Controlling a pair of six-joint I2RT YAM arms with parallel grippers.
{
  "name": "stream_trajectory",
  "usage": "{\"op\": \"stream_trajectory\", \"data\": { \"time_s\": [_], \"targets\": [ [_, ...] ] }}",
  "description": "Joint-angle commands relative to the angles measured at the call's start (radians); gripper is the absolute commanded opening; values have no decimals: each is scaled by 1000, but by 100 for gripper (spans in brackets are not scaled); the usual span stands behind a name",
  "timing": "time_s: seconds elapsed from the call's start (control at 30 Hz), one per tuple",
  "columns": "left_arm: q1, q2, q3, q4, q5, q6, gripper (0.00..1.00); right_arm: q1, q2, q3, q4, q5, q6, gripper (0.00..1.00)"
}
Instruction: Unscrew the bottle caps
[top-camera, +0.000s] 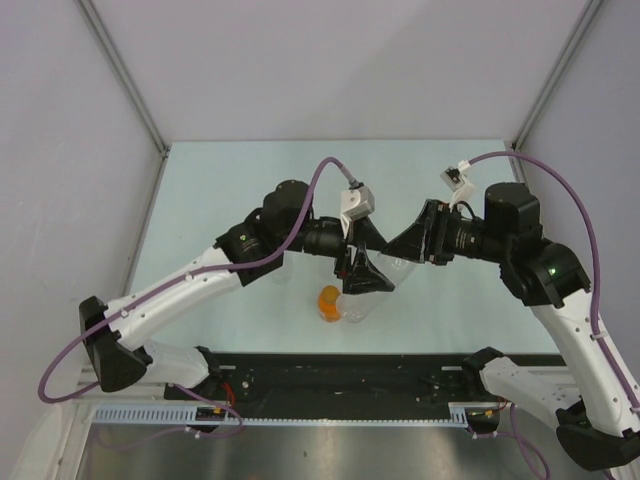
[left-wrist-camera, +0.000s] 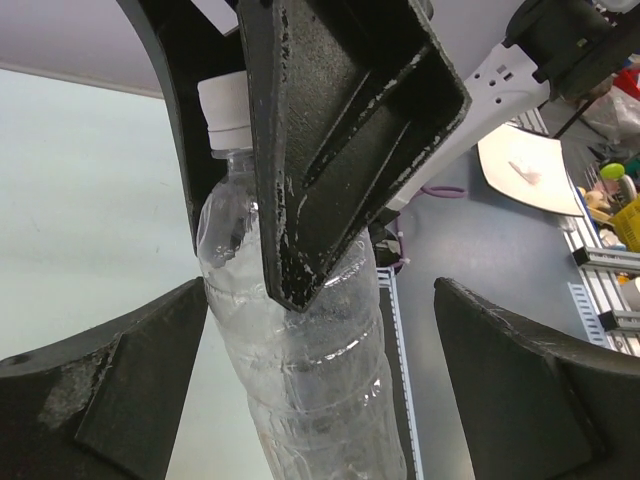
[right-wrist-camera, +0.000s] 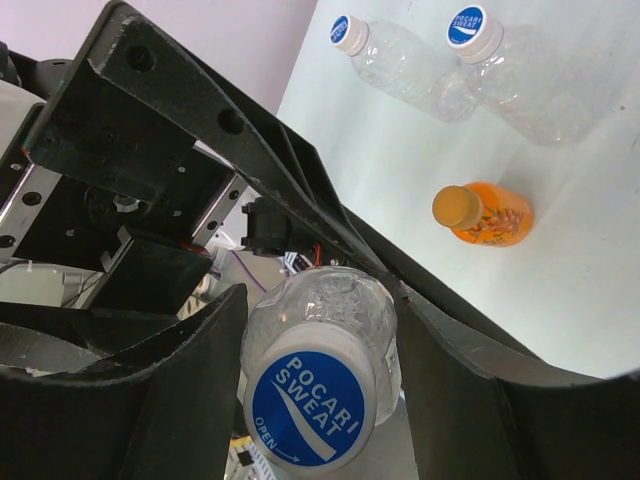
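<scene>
Right claw (right-wrist-camera: 320, 310) pinching clear bottle (right-wrist-camera: 348, 296), blue cap (right-wrist-camera: 305, 405) reading POCARI SWEAT (white lettering), left claw (left-wrist-camera: 320, 300) spread wide.

Blue-white caps (right-wrist-camera: 310, 405), clear bottles (right-wrist-camera: 405, 68), orange bottle (right-wrist-camera: 490, 215).

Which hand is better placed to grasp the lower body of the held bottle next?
Left, probably. The left hand is open and free, its fingers on either side of the clear bottle at its lower body; the right hand is shut on it near its blue cap.

Top view high, facing down on table (top-camera: 230, 170), 2 wrist views very close, sharing 1 clear bottle (left-wrist-camera: 310, 370)
</scene>
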Motion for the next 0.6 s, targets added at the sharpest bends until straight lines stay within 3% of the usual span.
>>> {"op": "stream_trajectory", "data": {
  "time_s": [0.0, 0.13, 0.37, 0.53, 0.57],
  "targets": [
    [-18, 19, 54, 3, 75, -10, 99, 0, 0, 41, 36, -27, -6, 38],
    [-22, 24, 34, 17, 79, -17, 95, 2, 3, 39, 38, -24, -6, 38],
    [-27, 35, 4, 43, 94, -25, 63, 14, -1, 41, 58, -19, 10, 38],
    [-27, 33, -9, 57, 105, -28, 57, 37, -3, 39, 58, 1, 14, 39],
    [-27, 32, -14, 61, 105, -28, 53, 40, -4, 41, 58, 5, 14, 46]
  ]
}}
